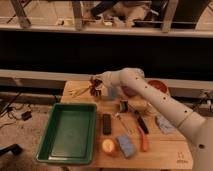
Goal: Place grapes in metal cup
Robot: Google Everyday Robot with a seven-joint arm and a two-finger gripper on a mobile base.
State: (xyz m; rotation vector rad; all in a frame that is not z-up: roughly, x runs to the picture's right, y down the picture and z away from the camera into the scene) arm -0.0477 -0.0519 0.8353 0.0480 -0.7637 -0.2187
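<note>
My gripper is over the back left part of the wooden table, at the end of the white arm that reaches in from the right. A small dark red-purple bunch, the grapes, sits at its tip, and the gripper looks shut on it. A blue cup stands on the table just right of the gripper, partly behind the wrist. The gripper is left of the cup and not over its mouth.
A green tray fills the table's left half. A red bowl is at the back right. A dark can, a black bar, an orange fruit, a blue sponge and an orange tool lie mid-table.
</note>
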